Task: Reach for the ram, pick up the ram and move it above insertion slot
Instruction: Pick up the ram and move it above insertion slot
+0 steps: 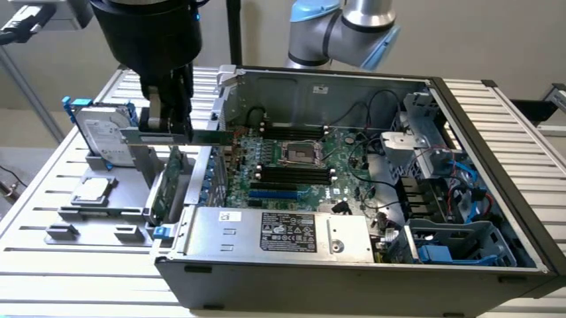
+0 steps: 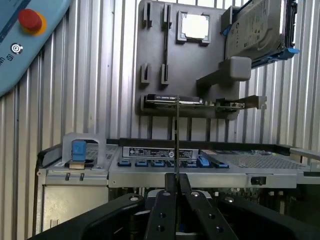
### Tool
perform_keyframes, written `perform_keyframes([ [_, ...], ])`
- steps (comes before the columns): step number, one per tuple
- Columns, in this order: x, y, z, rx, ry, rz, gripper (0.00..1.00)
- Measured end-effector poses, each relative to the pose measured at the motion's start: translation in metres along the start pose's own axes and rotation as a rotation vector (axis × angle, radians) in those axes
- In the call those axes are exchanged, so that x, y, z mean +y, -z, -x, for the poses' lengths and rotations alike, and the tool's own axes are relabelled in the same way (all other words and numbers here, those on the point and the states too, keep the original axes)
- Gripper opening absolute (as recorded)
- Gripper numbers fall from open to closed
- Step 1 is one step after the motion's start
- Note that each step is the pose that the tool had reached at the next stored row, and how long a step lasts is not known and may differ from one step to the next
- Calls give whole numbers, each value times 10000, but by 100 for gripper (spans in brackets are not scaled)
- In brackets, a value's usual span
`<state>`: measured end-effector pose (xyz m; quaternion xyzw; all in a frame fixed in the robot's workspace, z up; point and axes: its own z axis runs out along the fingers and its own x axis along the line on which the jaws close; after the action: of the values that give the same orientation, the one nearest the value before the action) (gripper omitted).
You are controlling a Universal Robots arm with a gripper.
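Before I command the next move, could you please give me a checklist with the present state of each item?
1. Grip: gripper is shut on the ram, which is seen edge-on between the fingers. Ok.
2. Ram off the grey fixture: it hangs above it in the exterior view. Ok.
3. Ram level: it looks horizontal in the exterior view. Ok.
4. Ram above the black memory slots: it is outside the case wall, to the exterior view's left. Not ok.
5. Slots free: they look empty. Ok.
6. Slot latches open: cannot tell.
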<state>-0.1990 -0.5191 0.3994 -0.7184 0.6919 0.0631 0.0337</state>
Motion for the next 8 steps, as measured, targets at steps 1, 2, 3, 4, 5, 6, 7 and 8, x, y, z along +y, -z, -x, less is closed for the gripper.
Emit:
perform_keyframes([
  [1,-45,1,-2,-4,3,0,13],
  [2,-89,3,-3,-4,4,2,13],
  [3,-134,5,-5,-4,6,3,13],
  [4,-183,7,-6,-5,9,5,13],
  [5,-229,9,-8,-5,11,7,13],
  [6,-273,11,-10,-5,11,8,13],
  [7,-318,13,-11,-4,12,11,13],
  [8,-363,15,-12,-4,11,13,13],
])
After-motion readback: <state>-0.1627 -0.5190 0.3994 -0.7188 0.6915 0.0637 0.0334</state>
